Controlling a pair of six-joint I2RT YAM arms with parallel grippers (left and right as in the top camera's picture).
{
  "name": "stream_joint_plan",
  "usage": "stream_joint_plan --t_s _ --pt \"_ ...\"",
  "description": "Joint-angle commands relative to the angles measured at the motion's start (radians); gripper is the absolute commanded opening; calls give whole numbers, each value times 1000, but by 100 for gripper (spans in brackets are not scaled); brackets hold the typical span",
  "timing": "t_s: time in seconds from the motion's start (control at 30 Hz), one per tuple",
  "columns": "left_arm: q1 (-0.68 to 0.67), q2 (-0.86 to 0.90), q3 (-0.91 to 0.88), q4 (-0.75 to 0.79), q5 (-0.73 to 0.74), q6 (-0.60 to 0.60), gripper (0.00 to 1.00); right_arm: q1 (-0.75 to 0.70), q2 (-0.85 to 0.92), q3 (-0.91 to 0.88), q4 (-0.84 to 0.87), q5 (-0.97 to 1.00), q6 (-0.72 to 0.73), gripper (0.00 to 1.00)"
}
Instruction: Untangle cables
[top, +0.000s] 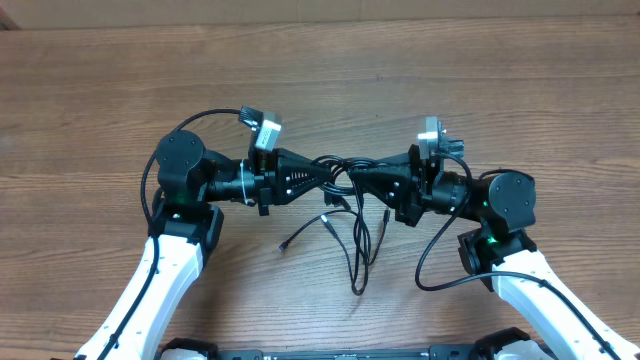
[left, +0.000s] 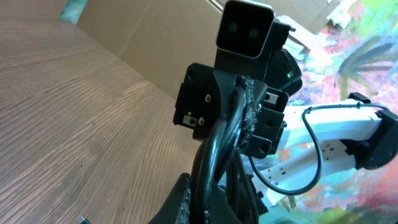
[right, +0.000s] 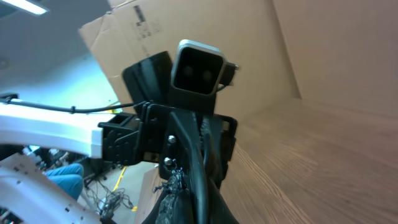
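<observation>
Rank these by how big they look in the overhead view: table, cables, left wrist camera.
1. table
2. cables, taking their whole spread
3. left wrist camera, smallest despite sitting nearer the lens

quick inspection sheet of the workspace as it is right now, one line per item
surface: wooden table, bare wood grain
job's things: thin black cables bunched between the two arms, with loose loops and plug ends trailing toward the robot's base
clutter: nothing seen
grippers: left end effector and right end effector face each other tip to tip, both shut on the cables
cables: thicker arm wires loop beside each arm, apart from the bunch
surroundings: cardboard box behind the table in the right wrist view; the rest is blurred
</observation>
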Motion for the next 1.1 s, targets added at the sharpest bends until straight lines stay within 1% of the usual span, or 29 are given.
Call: stream_joint_plan --t_s 0.0,0.2,0.3,0.43,0.6,0.7,1.07 --pt "-5 2 0 4 -43 8 4 5 -2 17 -55 64 -11 4" --pt "-5 2 0 -4 -111 8 4 5 -2 17 -169 178 8 4" --pt "-5 2 0 -4 -116 8 4 5 -2 17 -186 212 50 4" --pt "-5 2 0 -4 -116 8 4 5 -2 17 -217 256 54 4" --pt "-5 2 0 -24 -125 8 4 5 -2 17 -312 344 106 4" --pt "-5 2 0 -26 -127 8 4 5 -2 17 -336 359 114 4" --pt "-5 2 0 -26 -135 8 4 5 -2 17 -354 360 269 5"
